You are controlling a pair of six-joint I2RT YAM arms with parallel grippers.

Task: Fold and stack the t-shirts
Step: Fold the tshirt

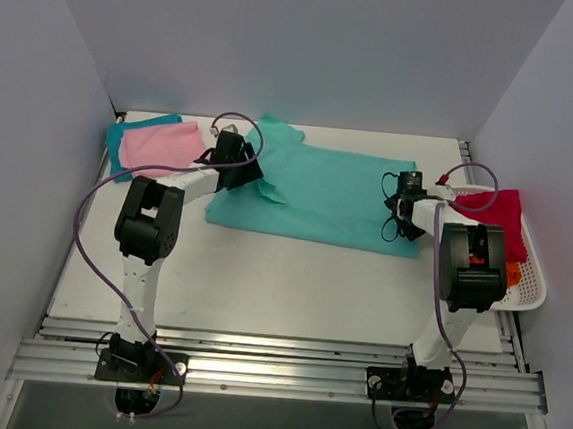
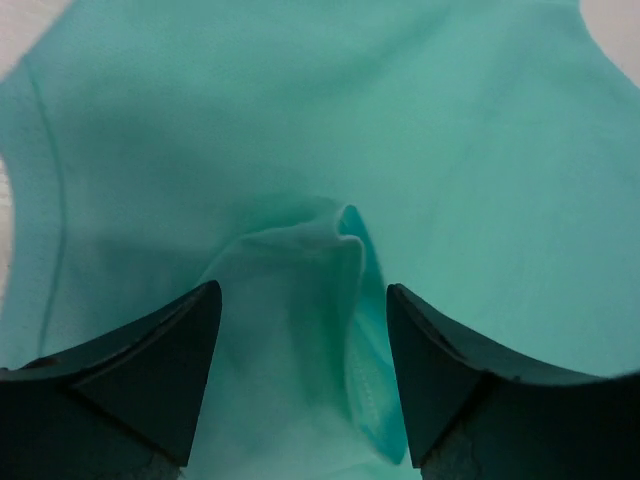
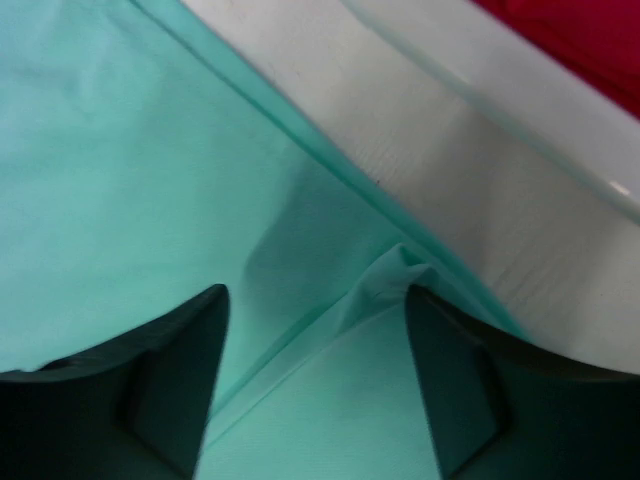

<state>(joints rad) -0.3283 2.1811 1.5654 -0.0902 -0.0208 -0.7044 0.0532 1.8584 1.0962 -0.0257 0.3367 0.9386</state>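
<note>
1. While mint cloth fills both wrist cameras, I see the left gripper (image 2: 300, 300) released. Its dark fingers (image 2: 160, 370) stand apart, and a raised pucker of the mint green t-shirt (image 2: 300, 250) sits loose in the gap between them.
2. The right gripper (image 3: 315, 310) is released too. The shirt's hemmed edge runs diagonally past its fingertips, with a small ridge of cloth just inside the right-hand finger.
3. Past the right fingertips, that wrist view shows a strip of bare table (image 3: 430, 190), then the white basket (image 3: 520, 85) rim. The crimson t-shirt (image 3: 590, 35) is in the far corner.
4. Only the top view gives me the whole layout. The mint shirt lies spread flat across the table between the two grippers, with the left fingers over its left end and the right fingers over its right edge.
5. The top view alone also shows the pale pink t-shirt (image 1: 162, 145), folded on top of the teal blue t-shirt (image 1: 120, 145), just outboard of the left fingers.
6. It also shows the orange t-shirt (image 1: 514, 273) in the basket near the crimson one, outboard of the right fingers.
</note>
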